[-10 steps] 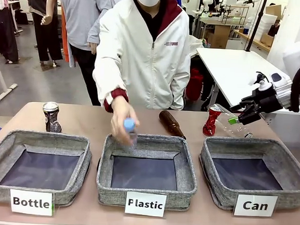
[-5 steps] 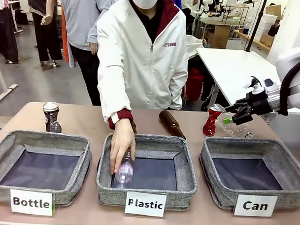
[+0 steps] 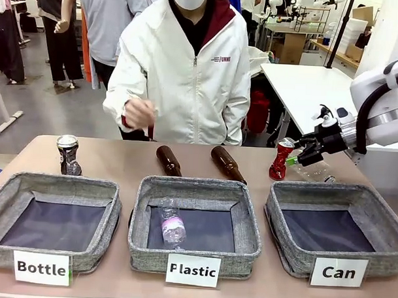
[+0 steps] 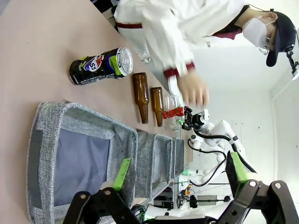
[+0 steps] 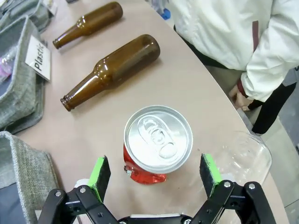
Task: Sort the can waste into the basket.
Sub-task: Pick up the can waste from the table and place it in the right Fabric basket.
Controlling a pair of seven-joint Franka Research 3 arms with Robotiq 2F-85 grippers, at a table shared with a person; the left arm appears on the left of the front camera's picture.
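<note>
Right gripper (image 3: 297, 154) open, the red can (image 3: 280, 160) between its pads in the wrist view
Far left, the dark can (image 3: 68, 154) stands upright behind the Bottle basket (image 3: 60, 181), the left gripper (image 4: 180, 172) off to the left side with fingers spread wide; a clear bottle (image 3: 172, 228) lies in the Plastic basket (image 3: 198, 183), two brown bottles (image 3: 168, 160) (image 3: 227, 164) lie just behind it, the person's hand (image 3: 138, 112) raised above; the dented red can stands behind the Can basket's (image 3: 328, 189) far left corner, a clear container (image 3: 312, 171) just beside it
</note>
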